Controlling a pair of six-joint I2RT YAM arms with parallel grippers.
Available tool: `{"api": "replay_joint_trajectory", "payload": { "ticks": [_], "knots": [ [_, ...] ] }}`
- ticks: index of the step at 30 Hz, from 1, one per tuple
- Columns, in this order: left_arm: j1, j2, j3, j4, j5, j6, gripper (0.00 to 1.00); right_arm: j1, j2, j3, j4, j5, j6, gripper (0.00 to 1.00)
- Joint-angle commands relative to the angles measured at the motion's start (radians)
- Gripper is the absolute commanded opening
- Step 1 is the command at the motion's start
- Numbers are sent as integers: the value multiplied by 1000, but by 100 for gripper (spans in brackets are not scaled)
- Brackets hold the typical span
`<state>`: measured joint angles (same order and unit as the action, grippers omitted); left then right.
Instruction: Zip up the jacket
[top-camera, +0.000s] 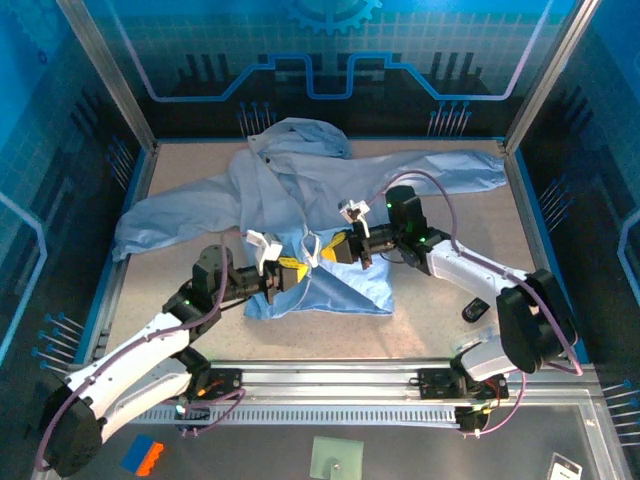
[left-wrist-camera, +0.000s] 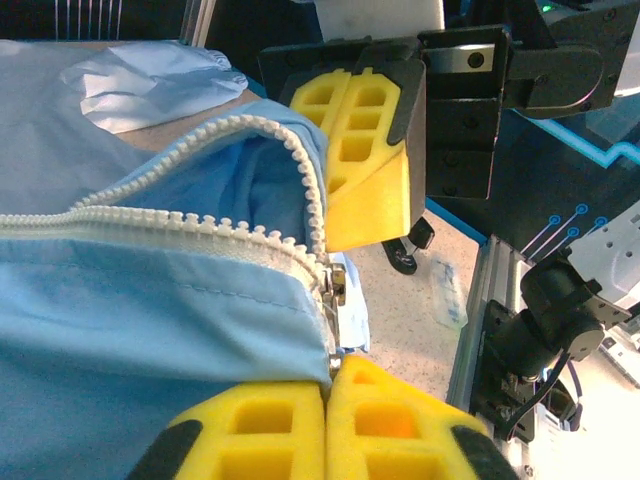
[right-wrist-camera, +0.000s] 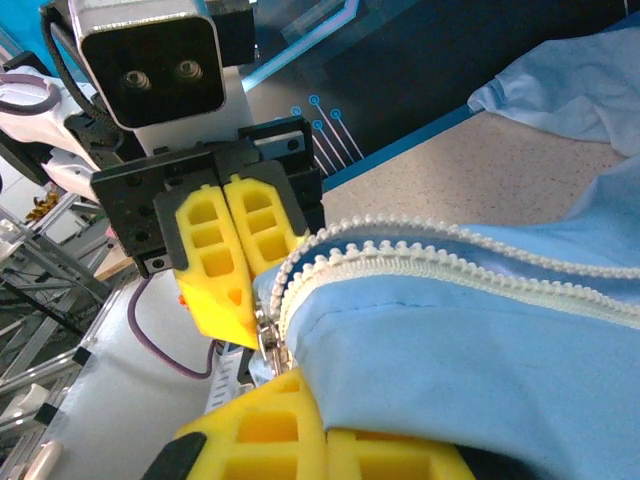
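The pale blue jacket (top-camera: 300, 185) lies spread across the table, hood at the back and sleeves out to both sides. Its lower front corner is lifted between the two arms. My left gripper (top-camera: 283, 272) (left-wrist-camera: 328, 400) is shut on the hem right below the metal zipper slider (left-wrist-camera: 338, 285) (right-wrist-camera: 265, 335). Facing it, my right gripper (top-camera: 330, 250) (right-wrist-camera: 325, 435) is shut on the blue fabric beside the white zipper teeth (right-wrist-camera: 450, 250). The two rows of teeth part just above the slider. The grippers' yellow fingers nearly touch each other.
A small black object (top-camera: 475, 310) lies on the table right of the jacket hem. The metal rail (top-camera: 330, 385) runs along the near edge. Frame posts and blue walls close in the table's left, right and back sides.
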<state>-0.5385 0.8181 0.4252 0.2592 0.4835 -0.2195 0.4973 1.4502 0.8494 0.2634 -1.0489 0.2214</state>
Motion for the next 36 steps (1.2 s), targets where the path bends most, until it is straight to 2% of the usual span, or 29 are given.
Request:
{"api": "replay_joint_trajectory", "payload": {
  "ticks": [1,7,10,14,20,24,27,32,36],
  "knots": [
    [-1,-32,17,-73,-6,18,22,1,-28,-25,125,19,48,0],
    [-1,-92,-1,-65,-53,-22,48,3,-23,-36,170,23,74,0],
    [-1,-115,-22,-49,-131,-99,58,3,-20,-40,192,26,84,0],
    [0,-116,-35,-48,-204,-264,60,3,-18,-46,205,33,93,0],
    [0,-79,-19,-95,-238,-611,58,3,-17,-65,232,57,108,0],
    [-1,-50,-66,5,-221,-802,58,4,-13,-73,258,68,120,0],
    [-3,-47,-99,100,-214,-857,58,6,-9,-76,268,74,126,0],
    [-15,-55,-100,111,-217,-869,59,7,-10,-79,272,78,123,0],
    [-35,-37,-119,194,-230,-893,59,7,-8,-81,270,79,122,0]
  ]
}}
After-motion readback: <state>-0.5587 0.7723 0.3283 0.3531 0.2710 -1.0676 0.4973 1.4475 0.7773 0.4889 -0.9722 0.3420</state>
